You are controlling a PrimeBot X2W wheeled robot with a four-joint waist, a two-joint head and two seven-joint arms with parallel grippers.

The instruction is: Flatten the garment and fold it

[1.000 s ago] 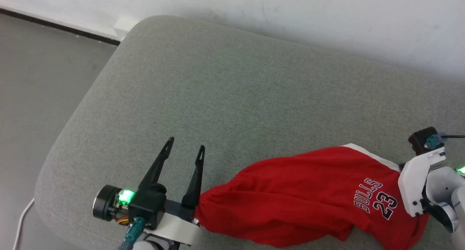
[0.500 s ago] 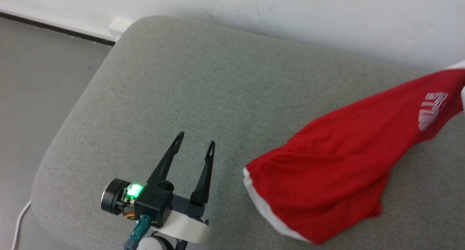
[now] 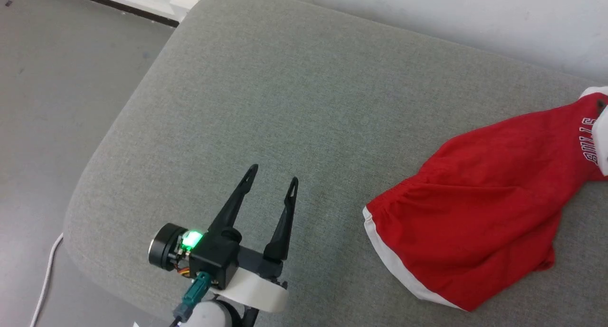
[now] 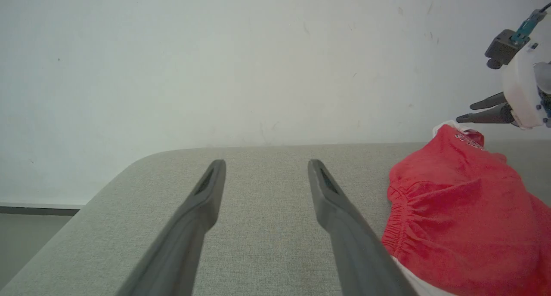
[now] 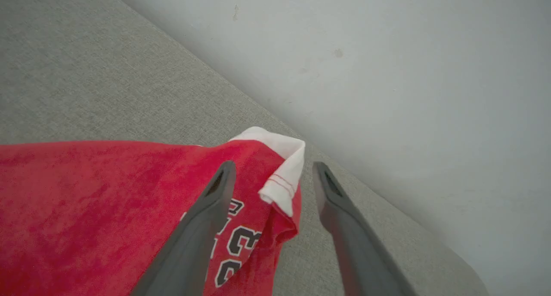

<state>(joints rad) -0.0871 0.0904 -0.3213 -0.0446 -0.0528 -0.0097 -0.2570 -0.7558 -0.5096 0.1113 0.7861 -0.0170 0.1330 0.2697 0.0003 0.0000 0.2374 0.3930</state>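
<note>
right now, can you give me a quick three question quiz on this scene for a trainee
1. True or false: the left gripper is clamped on the shorts.
2. Which colour trims the hem of the shorts? A white, B blue, C black.
3. Short answer: on the right gripper, do the two fingers stand apart or pressed together?

Key: 1 false, it is open over bare cushion beside them. 2 A. 3 apart, with the white corner lying between them.
</note>
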